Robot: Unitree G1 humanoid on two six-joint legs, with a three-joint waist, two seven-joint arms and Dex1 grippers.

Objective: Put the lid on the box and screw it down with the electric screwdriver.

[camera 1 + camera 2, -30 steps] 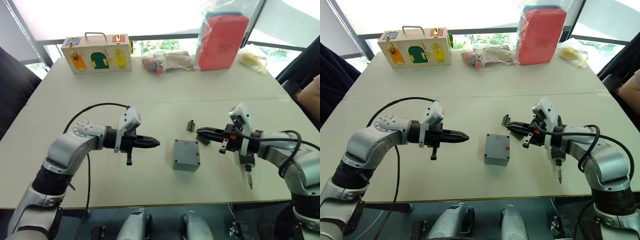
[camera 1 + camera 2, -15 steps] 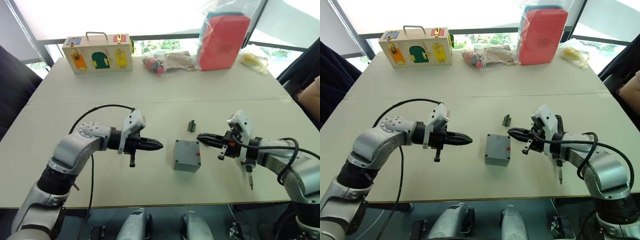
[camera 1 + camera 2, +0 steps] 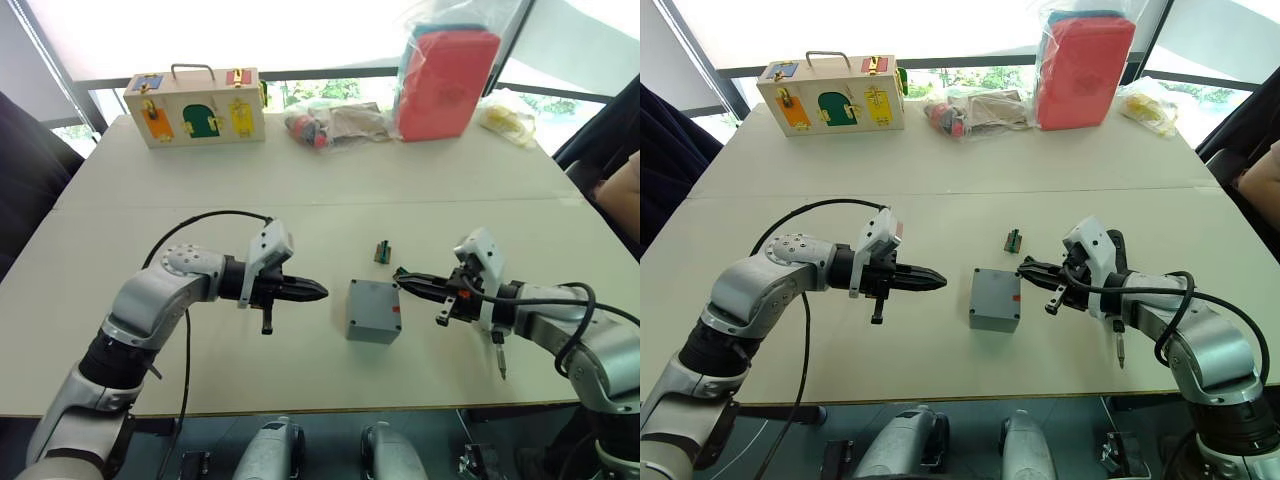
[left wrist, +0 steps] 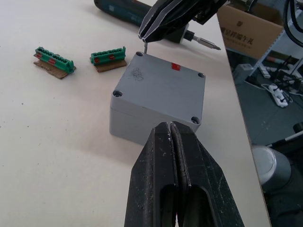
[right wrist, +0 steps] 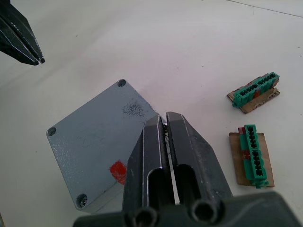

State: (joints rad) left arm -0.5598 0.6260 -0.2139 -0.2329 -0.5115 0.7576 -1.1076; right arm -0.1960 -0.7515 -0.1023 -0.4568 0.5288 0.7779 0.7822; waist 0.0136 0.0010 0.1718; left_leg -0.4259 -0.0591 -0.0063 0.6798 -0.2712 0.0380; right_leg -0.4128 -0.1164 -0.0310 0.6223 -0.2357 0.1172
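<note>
Two shut grippers flank the small square grey plastic box [image 3: 373, 310], mid-counter [image 3: 300, 200], flat grey lid [image 4: 161, 87] seated.
Right gripper [image 3: 400, 275] pinches what looks like a small metal screw [image 4: 144, 47] by a corner hole; misaligned, it could drop and roll away. Left gripper [image 3: 320, 292] is empty.

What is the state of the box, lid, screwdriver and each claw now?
lid: seated on the box, corner holes visible.
box: closed, standing on the table.
electric screwdriver: lying on the table, not held.
left claw: shut, empty, pointing at the box.
right claw: shut, tips over a lid corner.
</note>
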